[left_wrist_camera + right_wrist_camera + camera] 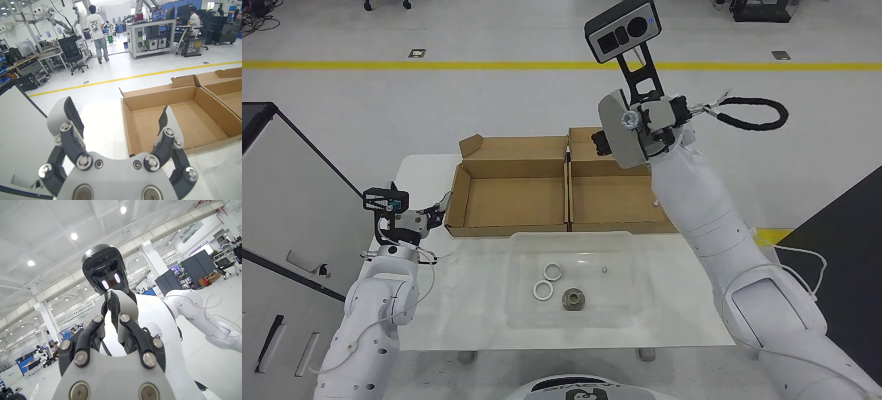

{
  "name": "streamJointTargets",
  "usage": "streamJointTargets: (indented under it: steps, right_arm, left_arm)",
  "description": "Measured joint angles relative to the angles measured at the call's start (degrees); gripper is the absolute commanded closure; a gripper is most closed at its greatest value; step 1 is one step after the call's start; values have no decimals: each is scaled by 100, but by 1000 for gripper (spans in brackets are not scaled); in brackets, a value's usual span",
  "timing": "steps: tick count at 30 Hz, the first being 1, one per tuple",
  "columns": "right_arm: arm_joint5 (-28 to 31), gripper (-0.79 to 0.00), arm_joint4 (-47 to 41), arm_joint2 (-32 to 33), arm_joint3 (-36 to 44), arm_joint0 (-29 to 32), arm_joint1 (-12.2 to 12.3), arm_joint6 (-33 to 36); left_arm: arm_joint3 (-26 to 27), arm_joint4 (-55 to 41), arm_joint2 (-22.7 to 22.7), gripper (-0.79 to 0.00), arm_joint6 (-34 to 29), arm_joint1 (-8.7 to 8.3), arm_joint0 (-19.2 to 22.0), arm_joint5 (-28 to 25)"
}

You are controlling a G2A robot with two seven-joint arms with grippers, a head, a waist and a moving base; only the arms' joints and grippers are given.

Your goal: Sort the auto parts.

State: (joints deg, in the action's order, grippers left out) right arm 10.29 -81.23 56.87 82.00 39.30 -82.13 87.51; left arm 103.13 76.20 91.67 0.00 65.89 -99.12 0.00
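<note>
Right gripper point(109, 295) pinches a small metal part point(108, 293) above the cardboard boxes point(510, 170). Left gripper point(116, 103) hangs spread beside them.

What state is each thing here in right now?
Left gripper: open, empty.
Right gripper: raised, shut on a small metal part.
Left box: open, empty.
Right box: open, partly hidden by the arm.
Tray: holds loose parts.
Rings: two, lying flat in the tray.
Dark part: lying in the tray.
</note>
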Motion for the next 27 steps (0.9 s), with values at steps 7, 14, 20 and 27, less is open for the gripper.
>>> streamJointTargets:
  steps: [7, 14, 20, 27]
  right_arm:
    - [1, 0, 2, -1, -1, -1, 1, -1]
    - [1, 0, 2, -1, -1, -1, 1, -1]
    - [-1, 0, 7, -1, 4, 2, 2, -6]
    - [-504, 0, 938, 588, 187, 279, 189, -137]
  left_arm:
    - [0, 0, 0, -785, 0, 0, 0, 0]
    - [0, 0, 0, -785, 0, 0, 0, 0]
    - [0, 0, 0, -785, 0, 0, 0, 0]
    - [0, 0, 0, -785, 0, 0, 0, 0]
